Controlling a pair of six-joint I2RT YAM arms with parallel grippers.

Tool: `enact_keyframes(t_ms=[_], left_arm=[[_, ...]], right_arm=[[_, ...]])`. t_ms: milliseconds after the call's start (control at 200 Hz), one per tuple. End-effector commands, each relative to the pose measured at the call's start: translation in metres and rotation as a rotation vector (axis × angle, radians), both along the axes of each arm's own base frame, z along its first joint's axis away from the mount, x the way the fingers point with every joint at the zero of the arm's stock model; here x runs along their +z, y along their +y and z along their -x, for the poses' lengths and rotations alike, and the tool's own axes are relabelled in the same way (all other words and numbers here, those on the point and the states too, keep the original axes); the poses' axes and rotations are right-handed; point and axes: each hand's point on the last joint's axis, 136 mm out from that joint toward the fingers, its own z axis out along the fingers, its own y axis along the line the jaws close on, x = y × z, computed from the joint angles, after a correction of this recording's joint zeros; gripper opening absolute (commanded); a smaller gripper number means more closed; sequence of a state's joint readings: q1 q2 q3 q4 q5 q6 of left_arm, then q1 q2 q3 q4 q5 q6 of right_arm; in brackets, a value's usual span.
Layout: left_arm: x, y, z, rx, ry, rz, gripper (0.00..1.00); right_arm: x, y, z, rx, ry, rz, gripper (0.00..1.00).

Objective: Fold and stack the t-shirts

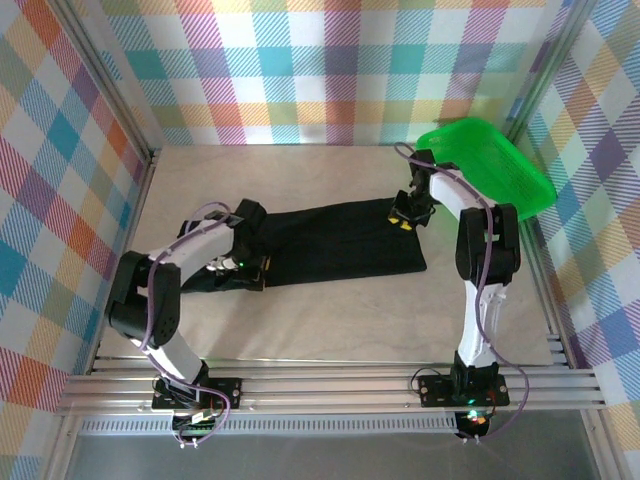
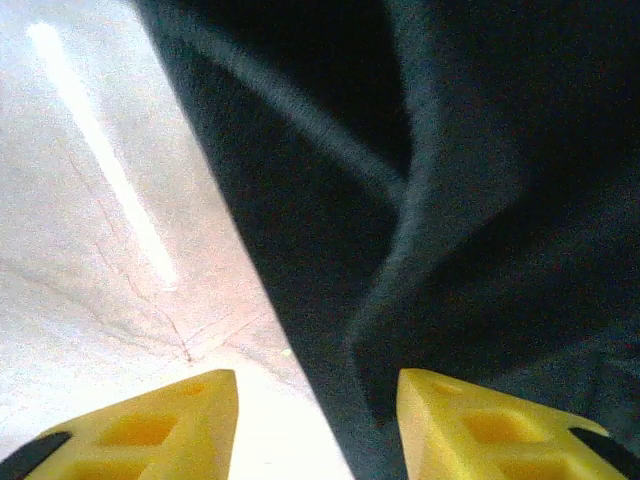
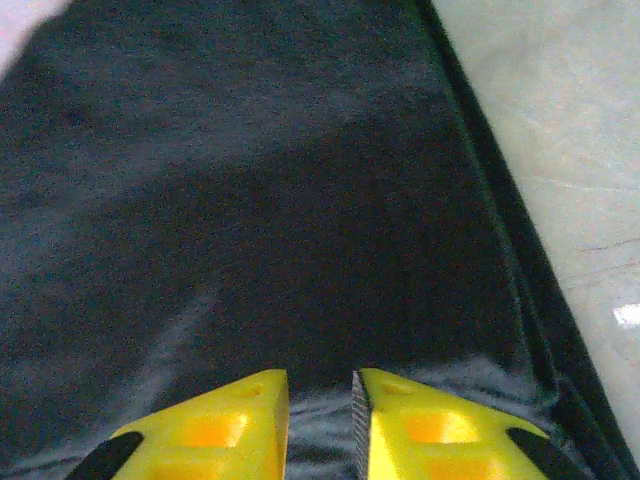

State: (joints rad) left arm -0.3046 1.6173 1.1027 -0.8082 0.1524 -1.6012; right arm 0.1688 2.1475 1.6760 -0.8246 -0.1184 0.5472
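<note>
T-shirt (image 1: 340,240): black, creased, perhaps double-layered

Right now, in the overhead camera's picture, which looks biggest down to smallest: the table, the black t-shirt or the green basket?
1. table
2. black t-shirt, lying as a long strip
3. green mesh basket; it sits tilted in the far right corner, perhaps nearer the camera, so its rank is less sure.

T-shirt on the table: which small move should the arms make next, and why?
Probably lower both grippers a little and close them on the t-shirt's edges. The t-shirt lies as a long folded strip. The right gripper's jaws are partly open, with no cloth gripped between them, while the left gripper stands open over the other end's edge, holding nothing.
</note>
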Motion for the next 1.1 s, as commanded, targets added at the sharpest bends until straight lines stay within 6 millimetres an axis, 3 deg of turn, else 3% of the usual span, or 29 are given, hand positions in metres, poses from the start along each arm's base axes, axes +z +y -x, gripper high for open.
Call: enact_keyframes(t_ms=[0,115,225,335,445,705,865,980,1095], left_arm=[[0.025,0.045,-0.016,-0.062,-0.085,-0.071,0.37],[0.02,0.096,-0.018,-0.099,-0.037,-0.135,0.39],[0.013,0.112,-0.027,-0.082,-0.083,-0.071,0.37],[0.016,0.092,-0.046,-0.187,-0.146,-0.008,0.35],[0.007,0.077,-0.044,-0.293,-0.124,-0.021,0.33],[-0.03,0.037,0.001,-0.452,-0.032,-0.004,0.28],[-0.046,0.026,0.035,-0.474,0.04,0.001,0.27],[-0.05,0.021,0.041,-0.455,0.039,0.023,0.26],[-0.038,0.027,0.038,-0.477,0.038,-0.015,0.27]], right_arm=[[-0.017,-0.019,0.013,-0.014,0.081,0.072,0.16],[-0.018,-0.028,0.017,0.006,0.081,0.1,0.07],[-0.007,-0.023,0.011,0.049,0.032,0.076,0.06],[0.013,-0.018,0.005,0.086,-0.034,0.081,0.09],[0.03,-0.013,0.002,0.106,-0.068,0.083,0.15],[0.076,0.008,0.001,0.127,-0.168,0.01,0.23],[0.092,0.024,0.002,0.141,-0.196,-0.035,0.24],[0.097,0.034,0.001,0.154,-0.206,-0.052,0.25],[0.093,0.043,0.002,0.165,-0.19,-0.071,0.25]])
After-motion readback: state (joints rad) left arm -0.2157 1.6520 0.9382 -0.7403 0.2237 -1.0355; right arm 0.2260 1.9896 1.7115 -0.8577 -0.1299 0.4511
